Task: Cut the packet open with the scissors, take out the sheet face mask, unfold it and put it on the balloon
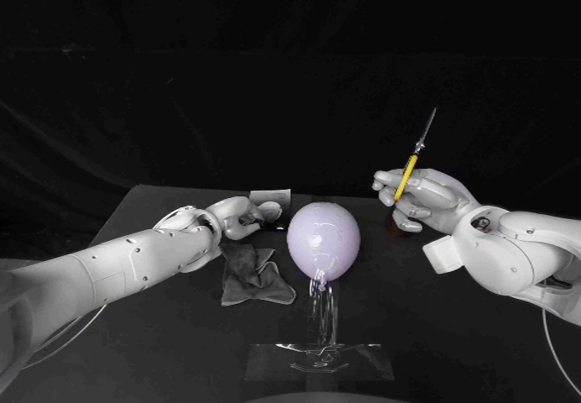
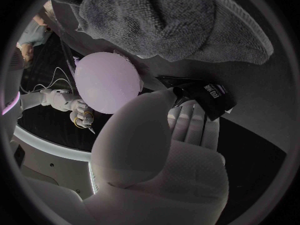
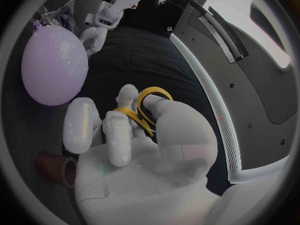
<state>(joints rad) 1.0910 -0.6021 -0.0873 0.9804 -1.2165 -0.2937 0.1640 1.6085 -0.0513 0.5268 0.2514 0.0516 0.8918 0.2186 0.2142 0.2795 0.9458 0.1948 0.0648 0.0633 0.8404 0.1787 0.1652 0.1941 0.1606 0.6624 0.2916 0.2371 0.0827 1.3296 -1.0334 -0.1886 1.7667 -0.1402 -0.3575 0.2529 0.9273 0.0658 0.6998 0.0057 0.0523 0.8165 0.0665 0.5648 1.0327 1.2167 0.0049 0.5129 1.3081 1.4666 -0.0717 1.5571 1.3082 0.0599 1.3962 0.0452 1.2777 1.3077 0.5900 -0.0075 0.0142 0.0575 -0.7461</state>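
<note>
A pale purple balloon (image 1: 322,238) stands on a clear stand (image 1: 321,357) at the table's middle. My left hand (image 1: 243,217) is just left of the balloon and grips the packet (image 1: 269,198) at its edge. Seen from the left wrist, the thumb and fingertips (image 2: 187,116) close on the dark packet (image 2: 211,97), with the balloon (image 2: 106,82) close by. My right hand (image 1: 418,200) is raised to the right of the balloon and holds the yellow-handled scissors (image 1: 414,164), blades pointing up. In the right wrist view its fingers pass through the scissors' yellow loops (image 3: 147,110).
A crumpled grey cloth (image 1: 254,273) lies on the table beside my left forearm, also seen as the cloth (image 2: 169,20). A small brown cup (image 1: 394,227) sits under my right hand, and the right wrist view shows the cup (image 3: 53,167) too.
</note>
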